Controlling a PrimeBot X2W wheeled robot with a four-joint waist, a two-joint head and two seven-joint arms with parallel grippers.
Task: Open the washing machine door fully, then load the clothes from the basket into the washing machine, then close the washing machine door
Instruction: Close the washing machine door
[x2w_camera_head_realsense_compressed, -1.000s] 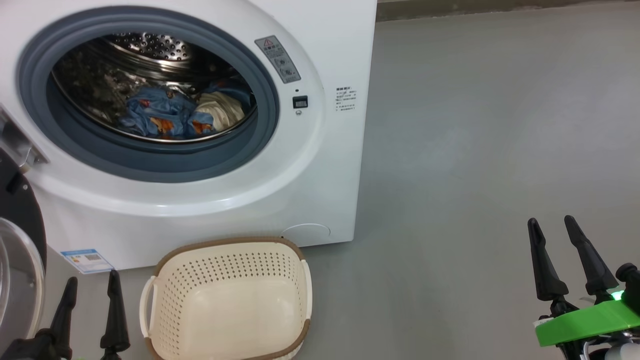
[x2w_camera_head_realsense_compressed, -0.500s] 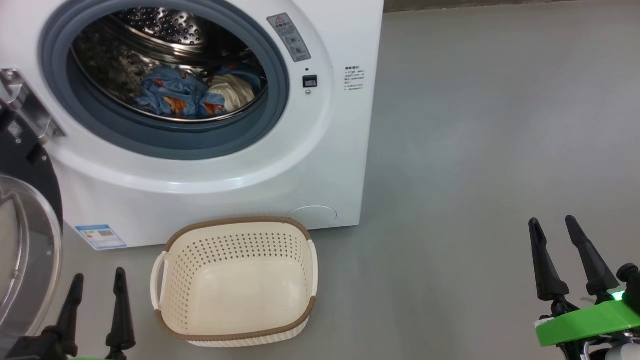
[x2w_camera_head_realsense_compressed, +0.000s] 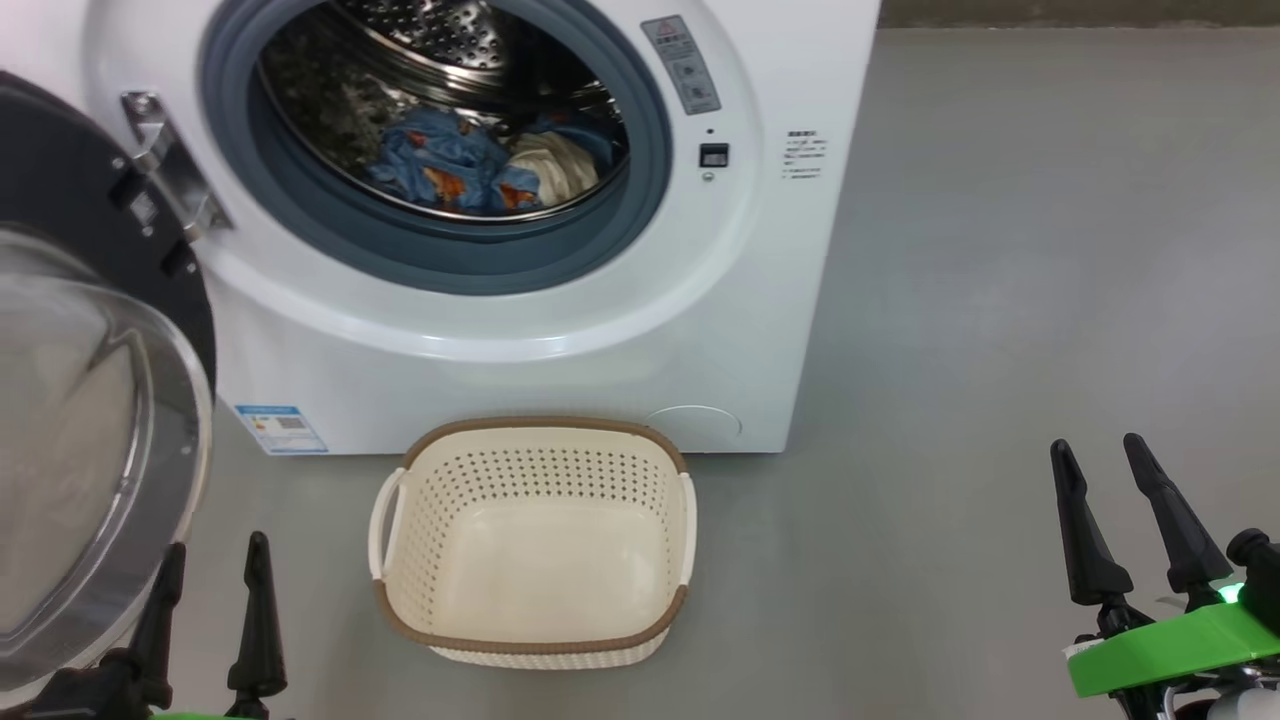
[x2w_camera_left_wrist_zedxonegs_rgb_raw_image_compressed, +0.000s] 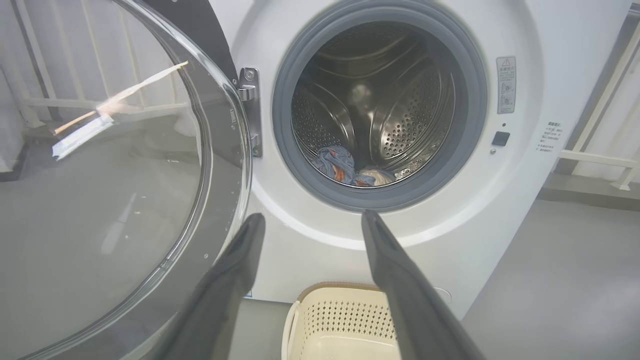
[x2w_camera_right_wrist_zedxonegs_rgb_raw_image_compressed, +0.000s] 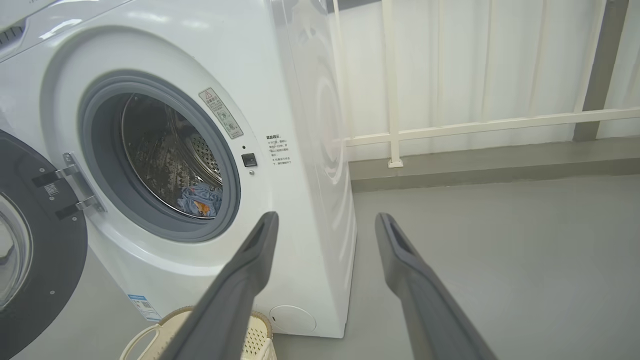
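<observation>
The white washing machine (x2w_camera_head_realsense_compressed: 560, 340) stands ahead with its round door (x2w_camera_head_realsense_compressed: 90, 430) swung open to the left, glass bowl facing me. Blue bear-print clothes (x2w_camera_head_realsense_compressed: 450, 170) with a cream part lie in the steel drum, also seen as clothes (x2w_camera_left_wrist_zedxonegs_rgb_raw_image_compressed: 337, 165) and clothes (x2w_camera_right_wrist_zedxonegs_rgb_raw_image_compressed: 200, 200). The cream basket (x2w_camera_head_realsense_compressed: 400, 510) sits on the floor before the machine with nothing in it. My left gripper (x2w_camera_head_realsense_compressed: 215, 565) is open at the lower left, next to the door's rim. My right gripper (x2w_camera_head_realsense_compressed: 1095, 465) is open at the lower right, well clear of the machine. Both hold nothing.
Grey floor (x2w_camera_head_realsense_compressed: 1000, 250) stretches to the right of the machine. White railings (x2w_camera_right_wrist_zedxonegs_rgb_raw_image_compressed: 450, 125) and a wall run behind it. The open door (x2w_camera_left_wrist_zedxonegs_rgb_raw_image_compressed: 100, 165) takes up the space at the left.
The head camera has shifted, so the machine, basket and door sit further right and the door shows more. Both grippers stay open and have moved up.
</observation>
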